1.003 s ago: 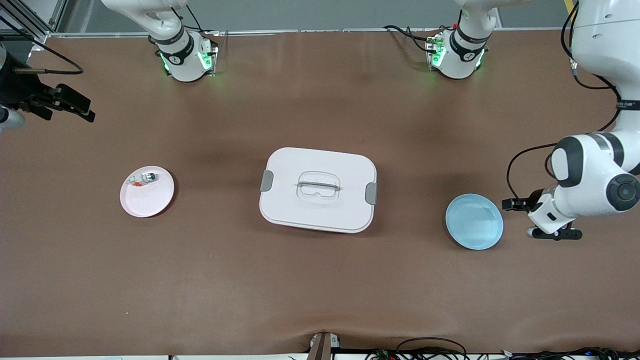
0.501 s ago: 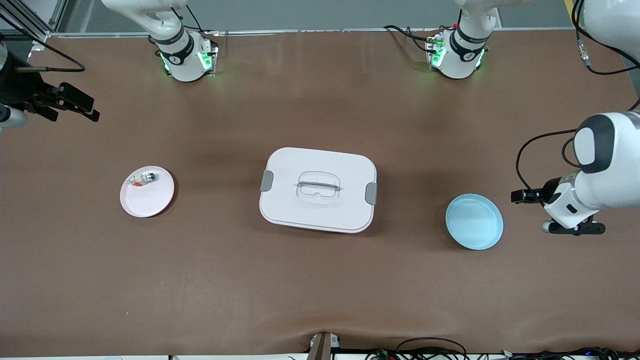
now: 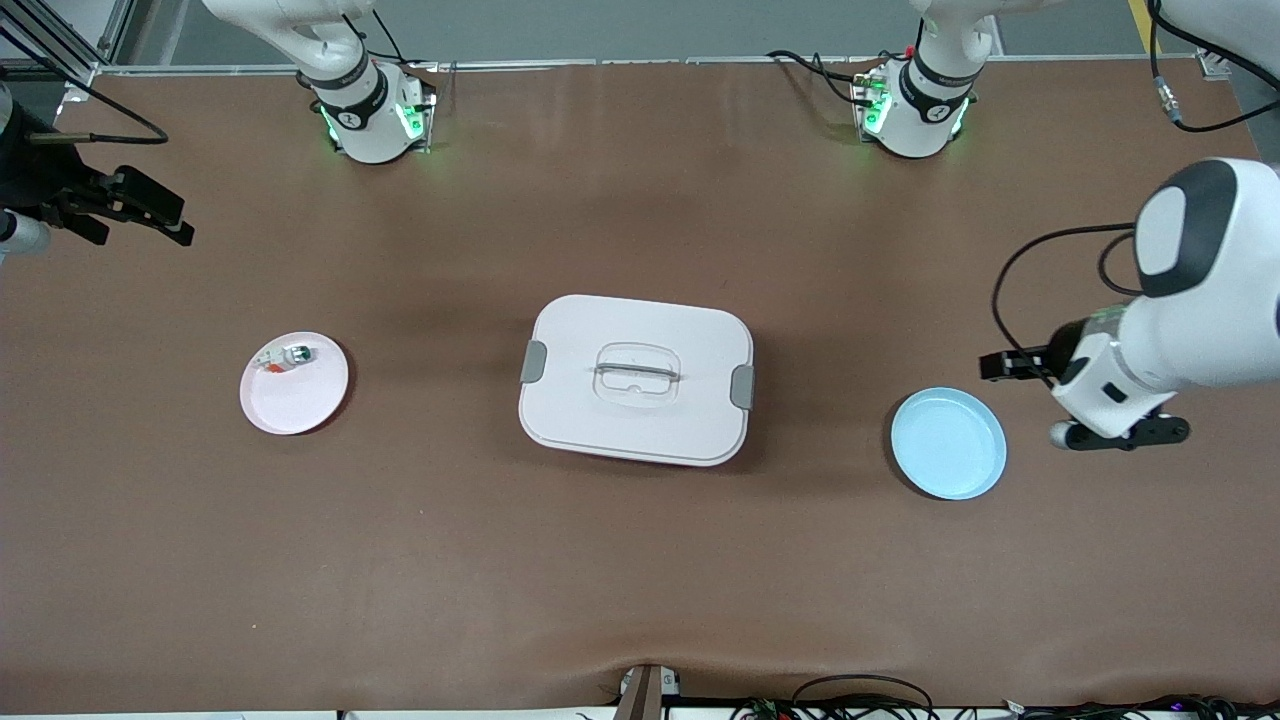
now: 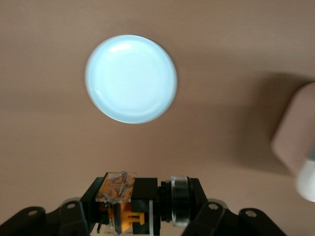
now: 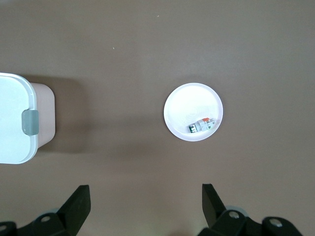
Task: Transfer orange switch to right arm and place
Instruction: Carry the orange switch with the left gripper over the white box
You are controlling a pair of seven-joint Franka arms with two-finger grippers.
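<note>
My left gripper (image 3: 1012, 365) is shut on the orange switch (image 4: 140, 196), a small black part with orange pieces, a clear cap and a silvery ring. It holds the switch in the air above the brown table, just beside the blue plate (image 3: 948, 443) toward the left arm's end. In the left wrist view the fingers (image 4: 83, 204) clamp the switch from both ends, with the blue plate (image 4: 131, 78) below. My right gripper (image 3: 150, 215) is open and empty, high near the right arm's end of the table. Its fingers (image 5: 78, 204) are spread wide.
A white lidded box (image 3: 636, 378) sits mid-table and shows in both wrist views (image 4: 295, 142) (image 5: 17, 125). A pink plate (image 3: 300, 400) toward the right arm's end holds a small whitish-silver part with a green spot (image 3: 290, 356), also seen in the right wrist view (image 5: 202, 125).
My left gripper, with the switch in it, has risen higher above the table. The right gripper has barely moved.
</note>
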